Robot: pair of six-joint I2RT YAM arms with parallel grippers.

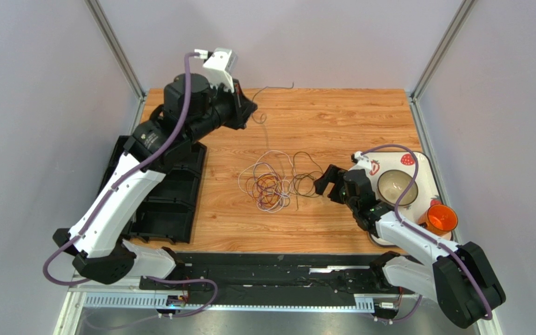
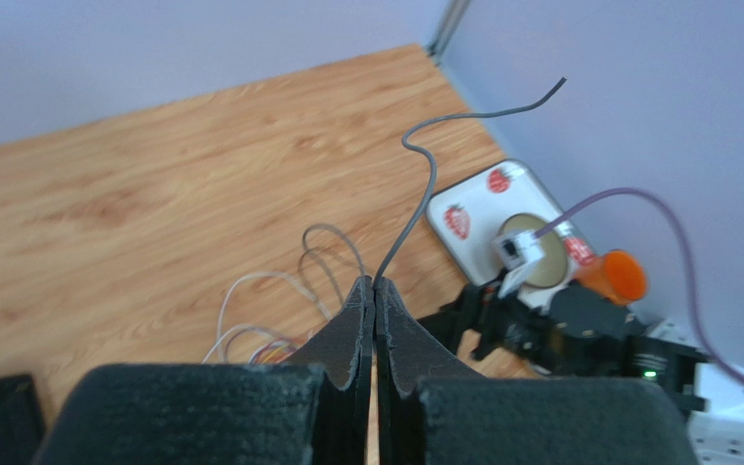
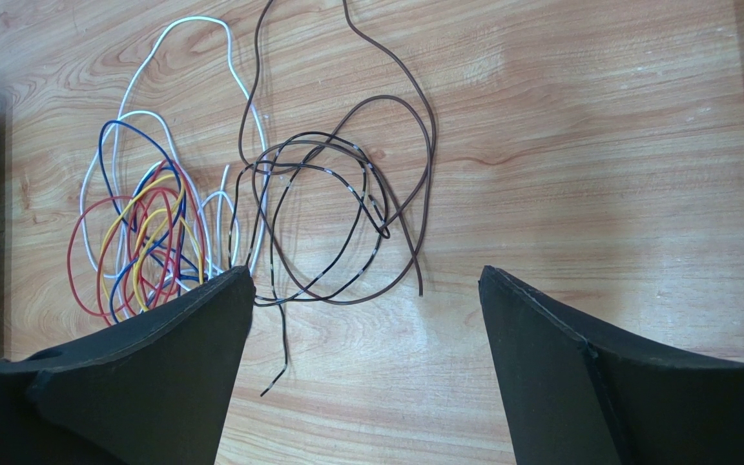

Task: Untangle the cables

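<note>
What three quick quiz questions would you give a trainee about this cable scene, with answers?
1. True or false: the right gripper is shut.
2. Which cable does the left gripper pinch? A red; B grey cable; C yellow.
3. What colour is the cup near the bowl?
Key: 1 false, it stands open; 2 B; 3 orange.
</note>
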